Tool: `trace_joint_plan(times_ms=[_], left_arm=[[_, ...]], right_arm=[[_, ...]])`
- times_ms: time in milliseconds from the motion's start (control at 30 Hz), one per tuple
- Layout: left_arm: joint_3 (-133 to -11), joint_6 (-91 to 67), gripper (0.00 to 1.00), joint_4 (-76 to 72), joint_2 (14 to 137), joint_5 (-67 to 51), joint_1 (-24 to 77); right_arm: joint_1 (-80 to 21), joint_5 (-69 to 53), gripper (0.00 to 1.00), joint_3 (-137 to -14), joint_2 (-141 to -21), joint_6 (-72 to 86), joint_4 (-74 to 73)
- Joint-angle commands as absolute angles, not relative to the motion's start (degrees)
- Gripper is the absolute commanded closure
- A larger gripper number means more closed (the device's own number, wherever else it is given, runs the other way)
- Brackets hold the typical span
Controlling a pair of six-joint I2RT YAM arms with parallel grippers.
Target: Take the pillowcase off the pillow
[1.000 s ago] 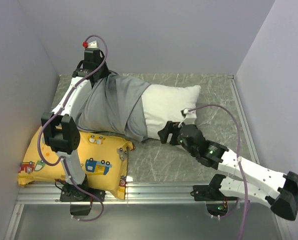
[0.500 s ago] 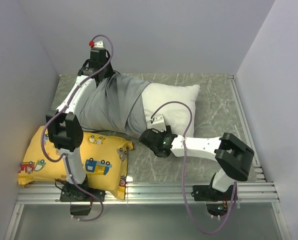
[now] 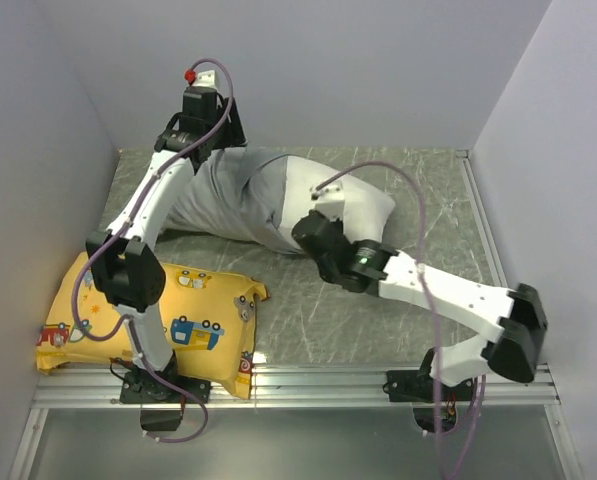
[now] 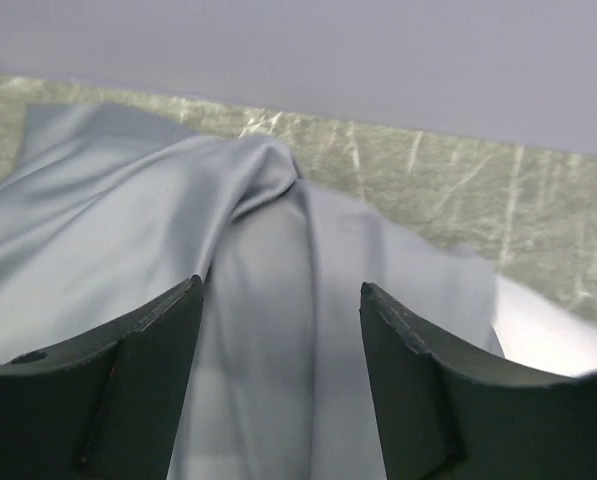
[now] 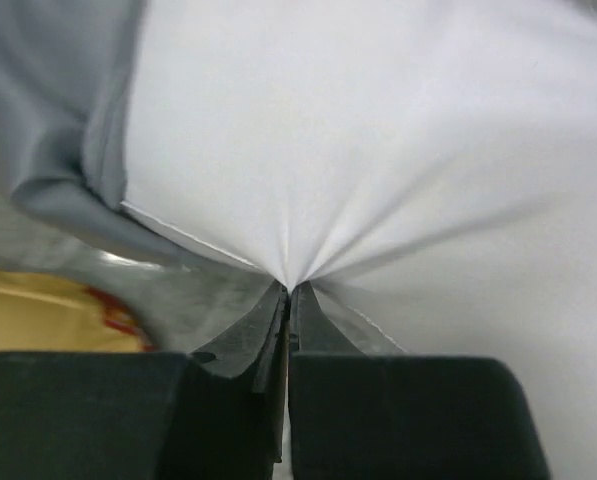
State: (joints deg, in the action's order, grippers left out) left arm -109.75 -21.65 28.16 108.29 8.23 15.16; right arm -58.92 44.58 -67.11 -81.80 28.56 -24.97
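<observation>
The grey pillowcase (image 3: pixel 228 195) covers the left part of the white pillow (image 3: pixel 353 205), which lies at the back of the table. My left gripper (image 3: pixel 218 140) hangs open over the pillowcase's far left end. In the left wrist view its dark fingers (image 4: pixel 128 380) stand apart above the wrinkled grey pillowcase (image 4: pixel 278 230), holding nothing. My right gripper (image 3: pixel 303 228) is at the pillow's near edge, beside the pillowcase's opening. The right wrist view shows that gripper (image 5: pixel 290 288) shut on a pinch of the pillow's (image 5: pixel 378 150) white fabric, with the grey pillowcase (image 5: pixel 58 100) to its left.
A yellow cushion (image 3: pixel 193 320) printed with cartoon vehicles lies at the near left, by the left arm's base. Grey walls close in the table at the left, back and right. A metal rail (image 3: pixel 308 385) runs along the near edge.
My left gripper has let go of the pillowcase, opened and lifted toward the back wall. The right gripper has swung to the pillow's near edge and shut on it. The pillowcase has sunk flatter.
</observation>
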Motion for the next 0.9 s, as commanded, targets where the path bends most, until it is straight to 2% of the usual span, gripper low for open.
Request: trace_joint_plan(times_ms=[0,133,200,233,467,667,867], left_arm=[[-112.2,-20.4,0.30,26.9,98.8,10.8,17.4],[-110.5,-20.5,0.25,25.4,91.7,14.5,20.5],[-109.4,-21.3,0.24,25.1,87.9,14.3,21.5],[-107.9,-22.1,0.24,25.1,86.8,14.2,21.9],[-88.2,-26.1,0.24,18.7,79.2,8.9,26.6],[-73.4,-30.4,0.24,7.6,81.8,5.5,30.2],[-71.1,-31.7,0.23,0.9,87.4,3.4,32.2]], right_arm=[[-58.9,43.2,1.00,-75.8,-73.1,25.6,-26.4],[-55.8,42.8,1.00,-83.7,-69.0,24.3,-30.2],[-50.3,35.3,1.00,-83.8,-68.2,25.0,-30.1],[-44.7,33.1,1.00,-82.3,-67.9,25.6,-29.5],[-28.3,21.5,1.00,-67.7,-72.5,29.3,-22.0],[-26.1,18.8,1.00,-60.6,-74.6,30.1,-16.5],[-26.1,18.9,1.00,-59.2,-74.4,29.7,-15.8]])
